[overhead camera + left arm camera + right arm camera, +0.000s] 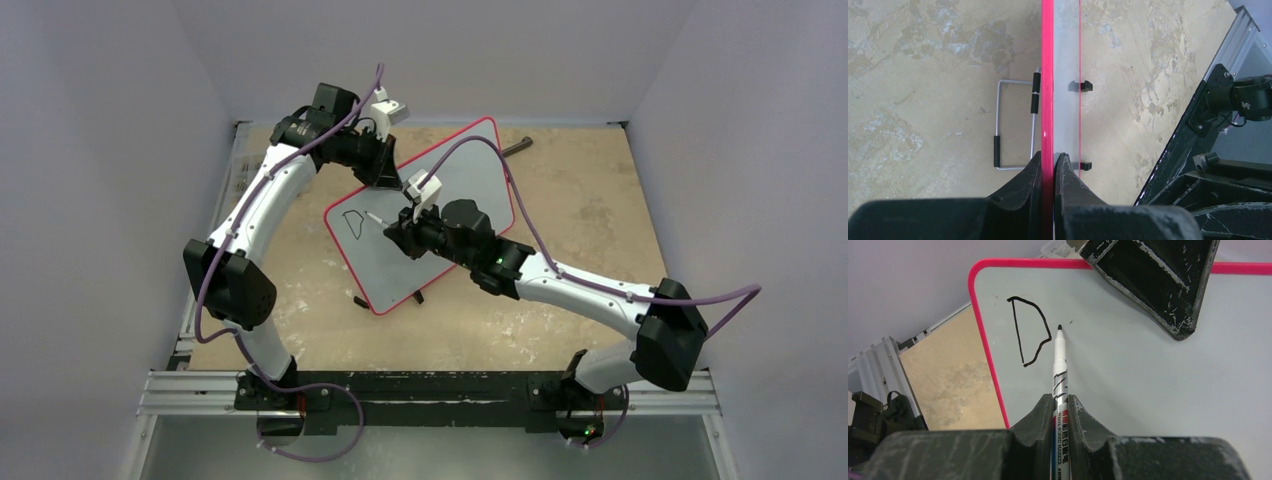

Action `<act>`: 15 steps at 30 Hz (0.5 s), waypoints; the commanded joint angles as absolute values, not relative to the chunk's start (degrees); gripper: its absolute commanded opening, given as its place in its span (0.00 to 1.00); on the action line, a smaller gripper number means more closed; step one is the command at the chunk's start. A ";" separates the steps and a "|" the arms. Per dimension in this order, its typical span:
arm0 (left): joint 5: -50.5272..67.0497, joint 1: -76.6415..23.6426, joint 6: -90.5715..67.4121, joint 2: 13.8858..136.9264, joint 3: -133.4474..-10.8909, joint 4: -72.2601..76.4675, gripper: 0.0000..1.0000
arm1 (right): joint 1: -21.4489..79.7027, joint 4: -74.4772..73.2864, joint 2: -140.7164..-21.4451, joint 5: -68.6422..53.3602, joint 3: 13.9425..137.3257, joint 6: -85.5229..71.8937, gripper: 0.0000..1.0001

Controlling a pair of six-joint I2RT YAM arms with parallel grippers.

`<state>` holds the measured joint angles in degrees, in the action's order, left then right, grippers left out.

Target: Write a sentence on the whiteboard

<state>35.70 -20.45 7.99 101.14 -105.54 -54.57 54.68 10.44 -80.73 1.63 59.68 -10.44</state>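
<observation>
On the whiteboard, lone letter D, right tool clamped on half-hidden marker, left tool pinching rim.

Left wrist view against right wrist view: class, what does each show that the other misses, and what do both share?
Only the left wrist view shows the whiteboard edge-on, with a wire stand on one side and two black clips on the other. Only the right wrist view shows the right hand shut on a marker, its tip beside a drawn letter D. Both show the whiteboard, its red rim, the left hand gripping it, and the tan table.
</observation>
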 commanded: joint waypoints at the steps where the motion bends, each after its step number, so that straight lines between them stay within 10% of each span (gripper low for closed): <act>1: 22.30 -21.40 17.47 104.24 -103.89 -58.22 0.00 | 54.40 11.43 -81.22 3.16 59.10 -10.46 0.00; 15: 21.97 -21.45 17.47 104.33 -104.00 -58.27 0.00 | 54.41 9.76 -80.22 1.43 53.97 -11.59 0.00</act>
